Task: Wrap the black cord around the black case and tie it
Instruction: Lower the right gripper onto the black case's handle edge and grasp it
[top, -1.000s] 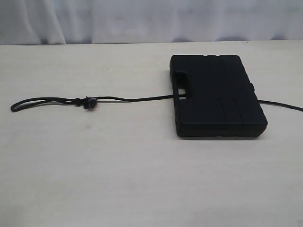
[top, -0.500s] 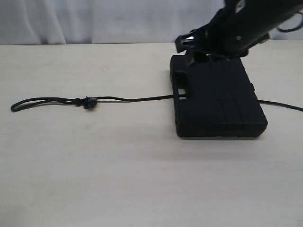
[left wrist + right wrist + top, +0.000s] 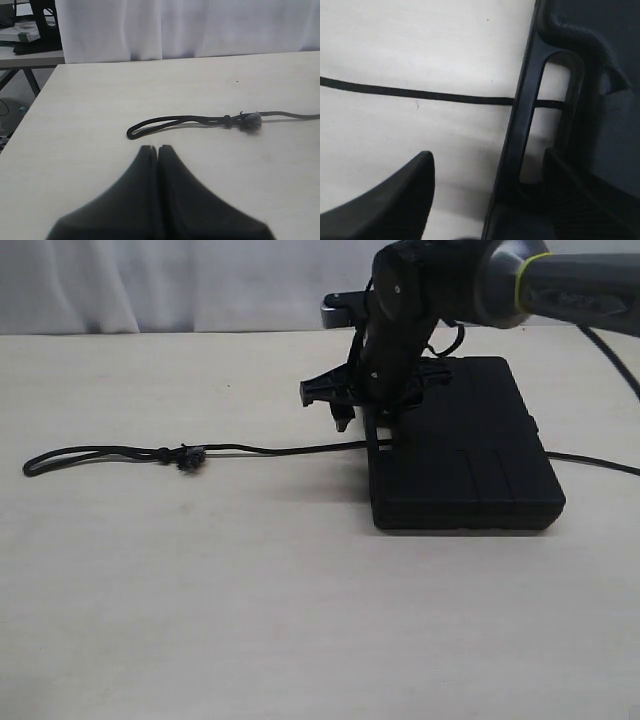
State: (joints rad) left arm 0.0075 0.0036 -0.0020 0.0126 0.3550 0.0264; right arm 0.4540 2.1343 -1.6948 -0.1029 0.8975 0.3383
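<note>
Black braided cord (image 3: 280,449) is running under the handle slot of the flat black plastic case (image 3: 470,465) — unwrapped. With the right gripper (image 3: 362,420) spread over that slot and the left gripper (image 3: 158,150) closed, empty, the cord should be pinched just beside the handle.

The black case (image 3: 480,465) is lying flat, lid up. The black cord (image 3: 280,450) is running under its handle, its looped, knotted end lying well away from the case.
</note>
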